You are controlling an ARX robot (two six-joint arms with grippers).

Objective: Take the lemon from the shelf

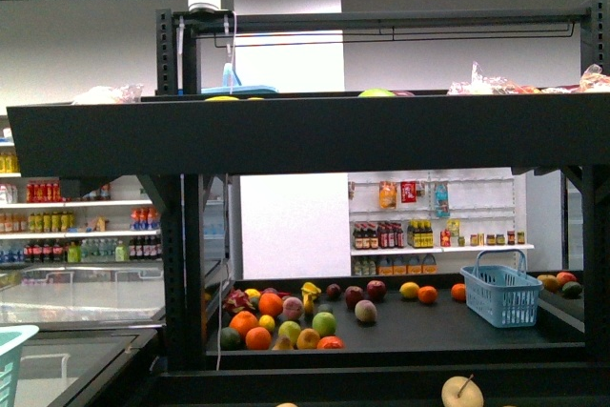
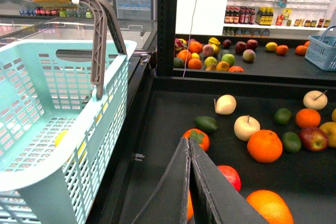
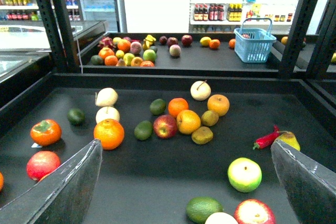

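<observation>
Two grippers: left gripper (image 2: 190,182) (closed), right gripper (image 3: 189,182) wide.

Black shelf (image 3: 173,184) tray: scattered fruit, orange (image 3: 109,134), red apple (image 3: 165,126), chilli (image 3: 266,139)

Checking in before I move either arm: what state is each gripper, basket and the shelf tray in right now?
Left gripper: shut, empty, above the tray.
Right gripper: open, empty, above the fruit.
Teal basket: upright beside the shelf, handle raised, something yellow inside.
Blue basket: upright on the far tray, handle up.
Shelf tray: loaded with loose fruit.
Lemon: cannot tell which fruit it is.
</observation>
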